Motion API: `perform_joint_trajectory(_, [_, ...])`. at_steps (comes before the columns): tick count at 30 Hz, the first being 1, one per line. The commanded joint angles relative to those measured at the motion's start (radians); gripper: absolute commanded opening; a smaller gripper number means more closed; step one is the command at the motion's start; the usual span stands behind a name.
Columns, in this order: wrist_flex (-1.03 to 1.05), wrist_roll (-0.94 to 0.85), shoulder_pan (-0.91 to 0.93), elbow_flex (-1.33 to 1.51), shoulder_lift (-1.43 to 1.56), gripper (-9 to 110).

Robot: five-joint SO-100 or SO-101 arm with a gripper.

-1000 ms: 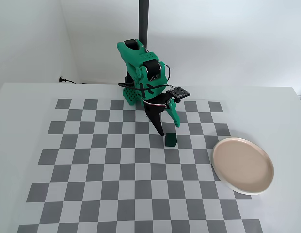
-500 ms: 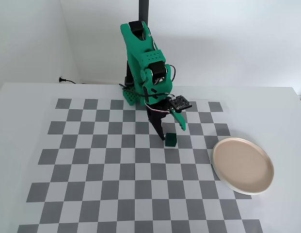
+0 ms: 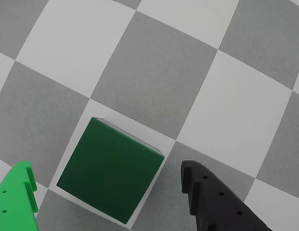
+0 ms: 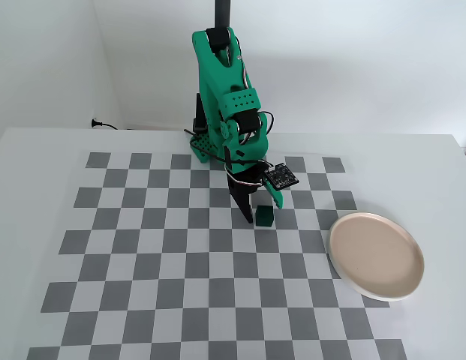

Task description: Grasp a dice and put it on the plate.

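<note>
Straddling one small dark green cube dice [image 4: 264, 217], the gripper [image 4: 263, 211] is spread apart, untouching. One round beige-pink plate [image 4: 376, 256] lies well apart, bare checkerboard between.

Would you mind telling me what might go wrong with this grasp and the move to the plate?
1. In the wrist view the dice sits skewed between the open gripper's fingers, so closing may twist or squirt it out.
2. The black finger looks nearer than the green one, so it may push the cube first.
3. The plate lies well aside; a weak grip could drop it en route.
</note>
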Motion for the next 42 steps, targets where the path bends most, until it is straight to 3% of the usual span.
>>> perform_joint_trajectory(1, [-0.034, -0.014, -0.008, -0.063, -0.032, 27])
perform_joint_trajectory(11, [-0.129, -0.020, -0.015, -0.052, -0.169, 25])
perform_joint_trajectory(23, [-0.150, -0.018, -0.018, -0.052, -0.195, -4])
perform_joint_trajectory(32, [-0.140, -0.006, -0.023, -0.057, -0.124, -4])
perform_joint_trajectory(42, [0.069, 0.000, -0.075, -0.255, 0.014, -4])
